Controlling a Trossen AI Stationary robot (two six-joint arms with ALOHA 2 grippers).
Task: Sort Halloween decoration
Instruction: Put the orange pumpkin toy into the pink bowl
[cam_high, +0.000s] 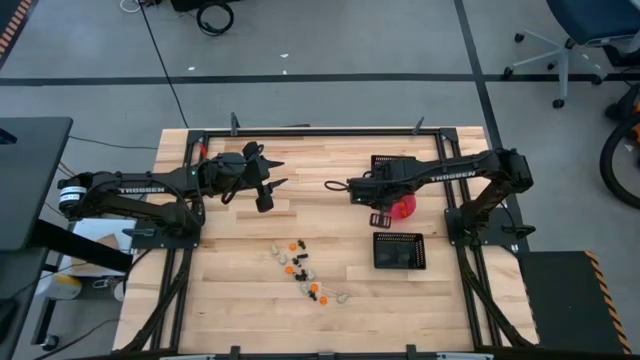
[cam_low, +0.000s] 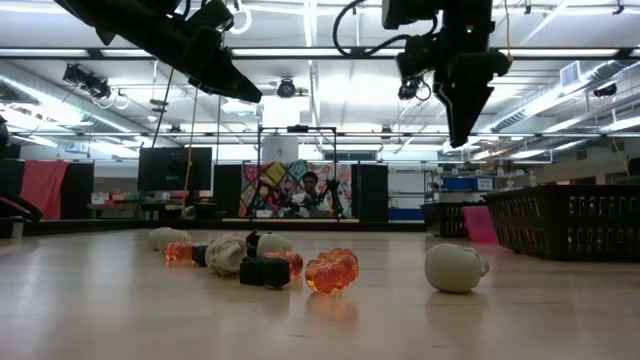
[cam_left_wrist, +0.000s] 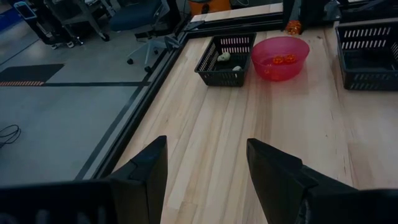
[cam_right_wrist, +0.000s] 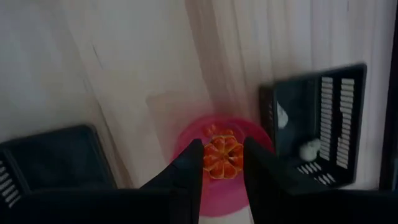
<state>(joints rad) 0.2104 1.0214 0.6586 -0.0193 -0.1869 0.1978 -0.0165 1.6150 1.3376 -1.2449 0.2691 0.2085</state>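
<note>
Over the pink bowl (cam_right_wrist: 217, 199) on the right side of the table, the right gripper (cam_right_wrist: 222, 163) hangs pointing down, its two fingers pinched on a little orange pumpkin trinket (cam_right_wrist: 222, 157) with ribbed, see-through segments. That arm reaches in from the table's right edge, elbow bent, between the two black mesh trays (cam_high: 398, 250). One tray already has a couple of pale cream pieces (cam_right_wrist: 308, 150) in it, and a few orange ones sit in the bowl.

Left gripper (cam_high: 268, 172) is just parked up in the air over the far-left part of the table, fingers partly open, nothing in them.

Rest of the Halloween decoration (cam_high: 303, 270) is a loose scatter of orange, black and cream bits near the front middle of the table.
</note>
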